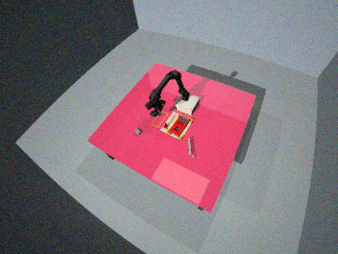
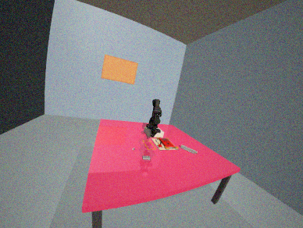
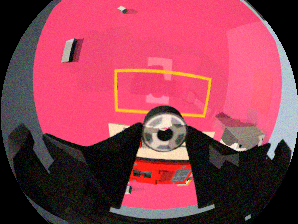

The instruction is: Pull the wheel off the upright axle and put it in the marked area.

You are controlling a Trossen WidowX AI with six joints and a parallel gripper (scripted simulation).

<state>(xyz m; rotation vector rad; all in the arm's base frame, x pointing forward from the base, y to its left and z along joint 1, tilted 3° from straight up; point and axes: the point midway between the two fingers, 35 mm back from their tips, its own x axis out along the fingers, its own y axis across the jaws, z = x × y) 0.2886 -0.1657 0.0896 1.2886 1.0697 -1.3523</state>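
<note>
In the wrist view the gripper (image 3: 164, 137) sits closest, its dark fingers clamped on the wheel (image 3: 164, 133), a grey disc with a dark hub that hangs above the near yellow edge of the marked area (image 3: 162, 92). Under the wheel lies the cream board (image 3: 124, 131) with its red plate (image 3: 161, 175) (the axle cannot be made out). Beyond the wheel the yellow-outlined marked area encloses only pink table (image 3: 100, 30) surface. Farther out, a small grey block (image 3: 69, 50) lies left of the outline and a tiny grey piece (image 3: 123, 10) farther still, both well apart from it. A grey bar (image 1: 190, 146) lies on the other side of the board, nearer the table edge.
</note>
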